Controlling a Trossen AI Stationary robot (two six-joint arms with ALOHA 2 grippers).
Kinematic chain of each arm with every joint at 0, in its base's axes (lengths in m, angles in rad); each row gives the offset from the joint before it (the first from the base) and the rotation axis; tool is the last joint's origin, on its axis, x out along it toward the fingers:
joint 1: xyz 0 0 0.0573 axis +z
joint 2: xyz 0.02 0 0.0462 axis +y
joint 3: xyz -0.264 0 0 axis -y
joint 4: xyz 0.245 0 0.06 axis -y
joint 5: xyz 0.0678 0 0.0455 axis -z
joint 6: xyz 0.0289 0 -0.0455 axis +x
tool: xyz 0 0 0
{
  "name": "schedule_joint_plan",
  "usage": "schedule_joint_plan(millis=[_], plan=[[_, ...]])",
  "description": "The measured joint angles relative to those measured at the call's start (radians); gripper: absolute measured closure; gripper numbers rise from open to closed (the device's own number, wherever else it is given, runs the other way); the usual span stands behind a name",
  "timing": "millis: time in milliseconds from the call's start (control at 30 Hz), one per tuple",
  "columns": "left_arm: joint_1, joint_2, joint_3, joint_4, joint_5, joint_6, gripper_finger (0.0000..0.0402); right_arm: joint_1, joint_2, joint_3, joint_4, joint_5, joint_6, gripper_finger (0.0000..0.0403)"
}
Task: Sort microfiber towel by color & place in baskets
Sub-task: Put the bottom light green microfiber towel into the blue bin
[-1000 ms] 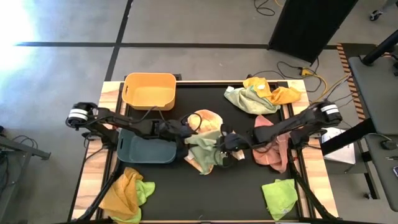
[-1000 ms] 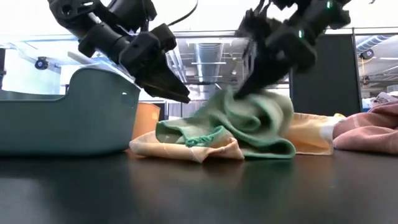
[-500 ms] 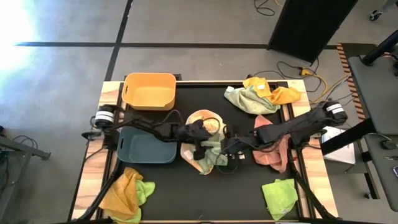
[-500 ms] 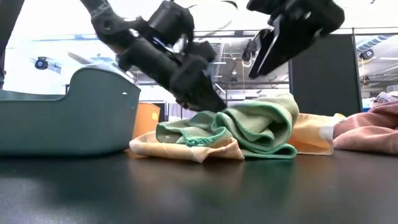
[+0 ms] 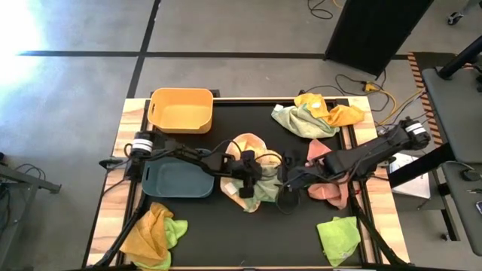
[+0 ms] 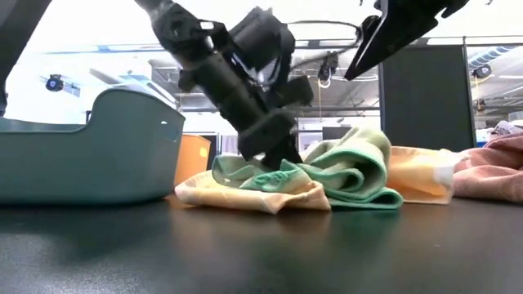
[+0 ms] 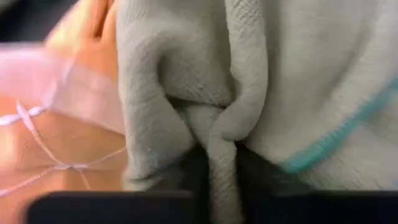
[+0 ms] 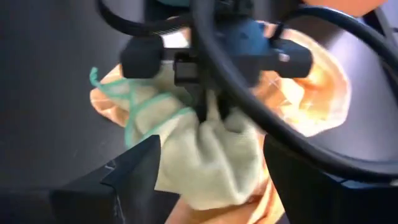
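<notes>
My left hand (image 6: 274, 151) pinches the green towel (image 5: 260, 188) mid-table; right hand (image 5: 288, 197) hangs open, empty. Both baskets, yellow (image 5: 181, 110) and blue-grey (image 5: 177, 179), empty; every towel still unsorted.

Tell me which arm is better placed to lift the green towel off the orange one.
Left. The left gripper is already pinched on the green towel, while the right gripper hangs open above it.

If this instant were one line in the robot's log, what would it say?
left gripper: shut on green towel | right gripper: open, raised above | baskets: hold no towels
</notes>
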Motion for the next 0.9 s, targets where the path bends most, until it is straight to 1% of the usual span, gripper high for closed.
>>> schedule_joint_plan(millis=[33,67,200,333,433,533,600,633,767,900], plan=[[-0.005,-0.018,0.006,-0.015,-0.008,0.011,0.0381,0.001,-0.006,0.000,-0.001,0.011,0.000,0.0137],[-0.008,-0.041,0.012,-0.022,-0.009,0.025,0.0386,0.002,-0.012,0.000,-0.007,0.019,0.000,0.0142],[-0.034,-0.167,0.014,-0.046,-0.011,0.056,0.0393,0.002,-0.023,0.000,-0.020,0.033,0.000,0.0159],[-0.067,-0.338,0.015,-0.112,-0.013,0.106,0.0396,0.002,-0.023,0.000,-0.032,0.070,0.009,0.0171],[-0.077,-0.462,0.015,-0.226,-0.012,0.124,0.0397,0.002,-0.022,0.002,-0.019,0.098,0.016,0.0175],[-0.091,-0.583,0.014,-0.384,-0.013,0.117,0.0397,0.002,-0.023,0.004,-0.022,0.114,0.019,0.0176],[-0.103,-0.672,0.015,-0.486,-0.013,0.076,0.0398,0.002,-0.022,-0.003,-0.054,0.109,0.019,0.0176],[-0.109,-0.713,0.018,-0.551,-0.012,0.042,0.0398,0.002,-0.020,-0.003,-0.038,0.105,0.019,0.0176],[-0.118,-0.841,0.013,-0.833,-0.012,-0.145,0.0398,-0.001,-0.022,-0.010,-0.029,0.117,0.019,0.0177],[-0.122,-0.951,0.014,-0.962,-0.014,-0.256,0.0398,-0.001,-0.021,-0.014,-0.024,0.195,0.019,0.0172]])
